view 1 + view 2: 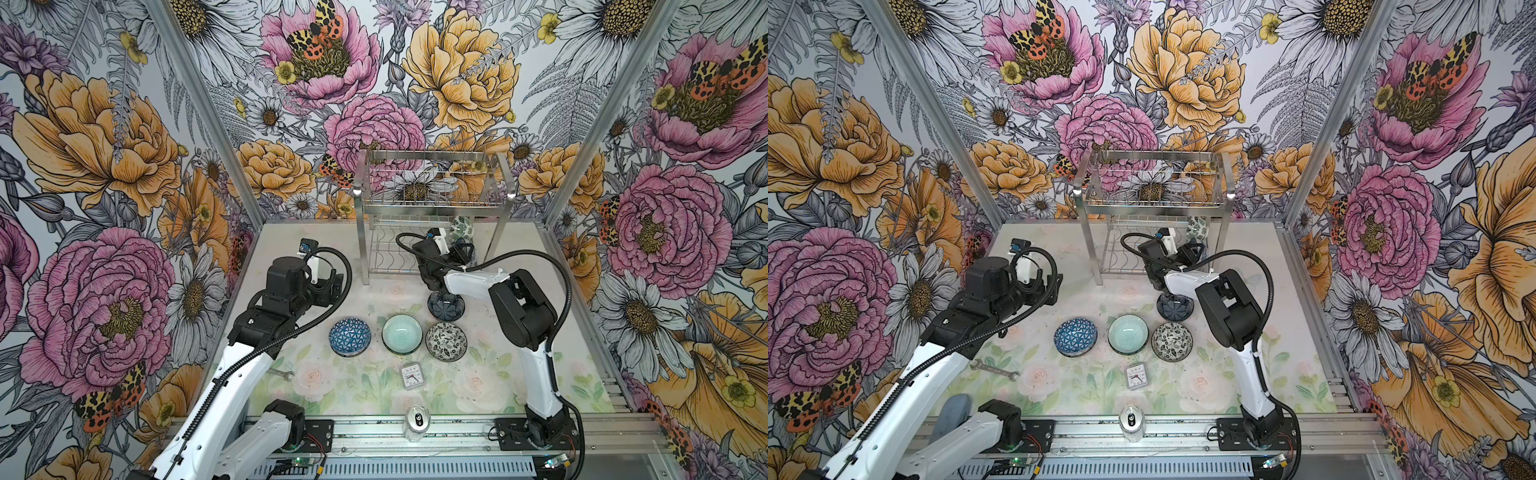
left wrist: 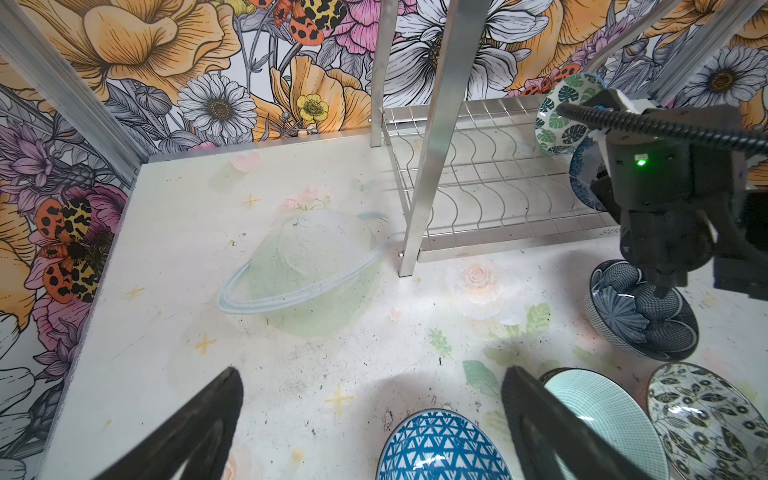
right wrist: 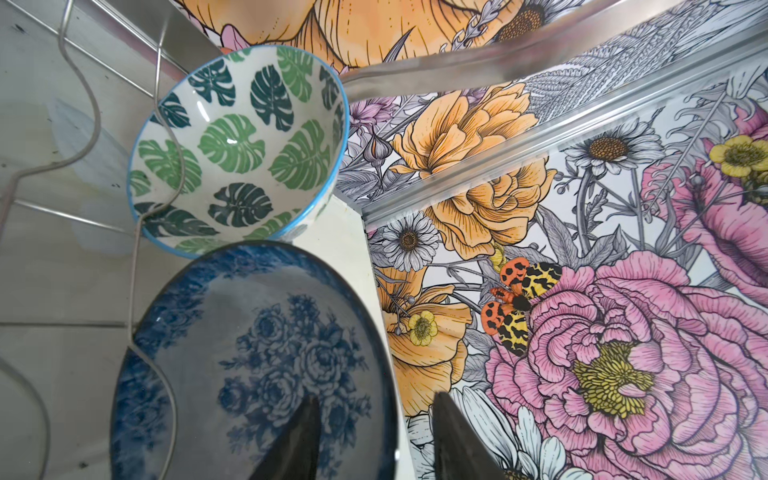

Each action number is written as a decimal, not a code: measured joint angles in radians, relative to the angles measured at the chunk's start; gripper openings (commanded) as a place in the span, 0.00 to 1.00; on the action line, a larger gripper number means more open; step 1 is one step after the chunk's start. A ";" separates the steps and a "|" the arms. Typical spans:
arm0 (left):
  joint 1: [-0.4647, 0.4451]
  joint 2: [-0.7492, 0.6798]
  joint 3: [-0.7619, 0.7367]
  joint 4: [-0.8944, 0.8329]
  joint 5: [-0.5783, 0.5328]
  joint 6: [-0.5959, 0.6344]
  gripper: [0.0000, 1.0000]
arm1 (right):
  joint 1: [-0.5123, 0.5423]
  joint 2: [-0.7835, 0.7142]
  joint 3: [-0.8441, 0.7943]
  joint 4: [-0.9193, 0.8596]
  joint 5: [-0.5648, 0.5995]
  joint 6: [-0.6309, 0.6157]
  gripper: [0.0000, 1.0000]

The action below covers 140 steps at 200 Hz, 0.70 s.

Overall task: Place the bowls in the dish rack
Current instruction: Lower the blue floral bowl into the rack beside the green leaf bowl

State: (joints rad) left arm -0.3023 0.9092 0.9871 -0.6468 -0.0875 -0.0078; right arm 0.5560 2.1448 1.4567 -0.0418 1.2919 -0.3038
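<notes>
While left pincer [image 2: 372, 370], right pincer [image 3: 374, 399] gape: two bowls [image 3: 237, 149] [image 3: 249, 353] in dish rack [image 1: 432, 203], four bowls [image 1: 350, 336] [image 1: 402, 333] [image 1: 446, 340] [image 1: 444, 306] on table [image 1: 374, 395].

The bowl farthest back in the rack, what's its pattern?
The bowl has green leaves on white; clearest in the right wrist view.

Bright, even light from overhead fills every view; shadows on the counter [image 1: 478, 386] are soft and faint. In both top views, hard glare spots sit on the front leg tops of the dish rack [image 1: 361, 241]. In the wrist views the left jaws and right jaws are dark and blurred. Just beyond the right jaws the blue floral bowl [image 3: 266, 353] is shaded; the green-leaf bowl [image 3: 241, 149] past it is bright and sharp.
</notes>
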 measured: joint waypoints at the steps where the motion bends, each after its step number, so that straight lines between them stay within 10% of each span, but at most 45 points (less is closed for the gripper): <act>1: 0.000 0.000 0.000 0.000 0.000 0.000 0.99 | 0.000 -0.001 0.000 0.000 0.000 0.000 0.58; 42: 0.000 0.000 0.000 0.000 0.000 0.000 0.99 | 0.002 -0.057 -0.038 -0.008 -0.024 -0.005 0.99; 140: 0.000 0.005 0.000 0.000 0.014 -0.003 0.99 | 0.128 -0.416 -0.273 -0.059 -0.331 0.071 1.00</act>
State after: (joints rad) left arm -0.3023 0.9142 0.9871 -0.6468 -0.0731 -0.0113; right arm 0.6838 1.7290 1.1839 -0.1009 0.9607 -0.2333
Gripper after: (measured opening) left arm 0.987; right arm 0.997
